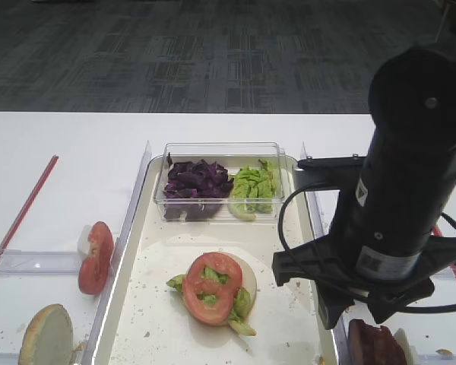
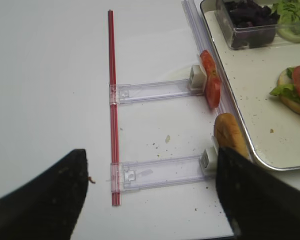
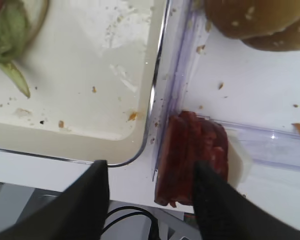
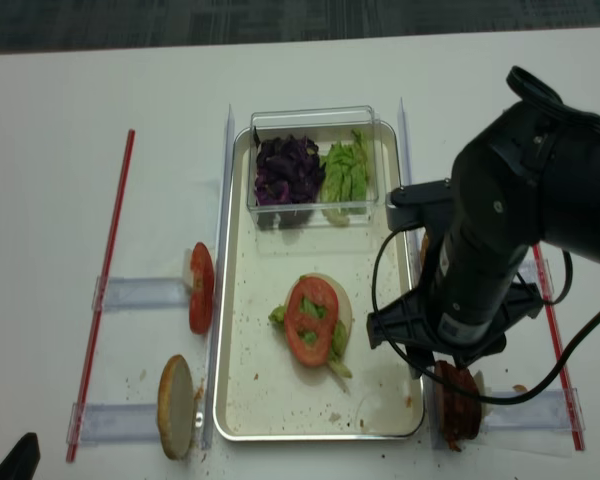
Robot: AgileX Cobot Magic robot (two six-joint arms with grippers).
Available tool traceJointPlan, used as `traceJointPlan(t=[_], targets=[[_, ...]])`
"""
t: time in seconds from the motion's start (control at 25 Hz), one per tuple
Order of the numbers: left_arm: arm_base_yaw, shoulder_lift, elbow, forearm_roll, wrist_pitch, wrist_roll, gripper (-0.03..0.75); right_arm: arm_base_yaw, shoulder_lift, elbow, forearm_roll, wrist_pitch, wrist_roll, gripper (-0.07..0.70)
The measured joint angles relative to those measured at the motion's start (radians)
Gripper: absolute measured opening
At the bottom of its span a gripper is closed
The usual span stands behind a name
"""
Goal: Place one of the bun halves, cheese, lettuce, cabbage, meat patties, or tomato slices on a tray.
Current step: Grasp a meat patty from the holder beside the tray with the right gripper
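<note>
meat patties (image 3: 192, 157) upright beside tray (image 3: 140, 150), right tool (image 3: 150, 185) wide, one finger over them, seen overhead

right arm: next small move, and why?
Probably shift the right hand rightward, then lower it: the meat patties stand on edge outside the tray, with only the right finger over them. Its jaws are apart and hold nothing.

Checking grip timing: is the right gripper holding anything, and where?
Nothing held. The right gripper is open, one finger over the meat patties; contact cannot be told.
</note>
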Motion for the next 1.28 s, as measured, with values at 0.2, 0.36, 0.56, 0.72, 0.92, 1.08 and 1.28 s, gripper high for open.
traceJointPlan(t=[0.2, 0.36, 0.56, 0.72, 0.92, 1.08, 1.28], targets=[[0.000, 0.000, 0.000, 0.000, 0.000, 0.000, 0.493, -0.008, 0.001, 0.000, 0.016, 0.006, -0.010, 0.409], [0.000, 0.000, 0.000, 0.000, 0.000, 0.000, 0.493, -0.008, 0.001, 0.000, 0.030, 0.017, -0.012, 0.407], [0.000, 0.000, 0.000, 0.000, 0.000, 0.000, 0.493, -0.008, 0.001, 0.000, 0.037, 0.030, -0.012, 0.407], [0.000, 0.000, 0.000, 0.000, 0.000, 0.000, 0.493, -0.008, 0.001, 0.002, 0.039, 0.039, -0.014, 0.407], [0.000, 0.000, 0.000, 0.000, 0.000, 0.000, 0.493, -0.008, 0.001, 0.077, 0.072, 0.008, -0.021, 0.406], [0.000, 0.000, 0.000, 0.000, 0.000, 0.000, 0.493, -0.008, 0.001, 0.095, 0.087, -0.017, -0.039, 0.398], [0.000, 0.000, 0.000, 0.000, 0.000, 0.000, 0.493, -0.008, 0.001, 0.095, 0.089, -0.027, -0.042, 0.393]])
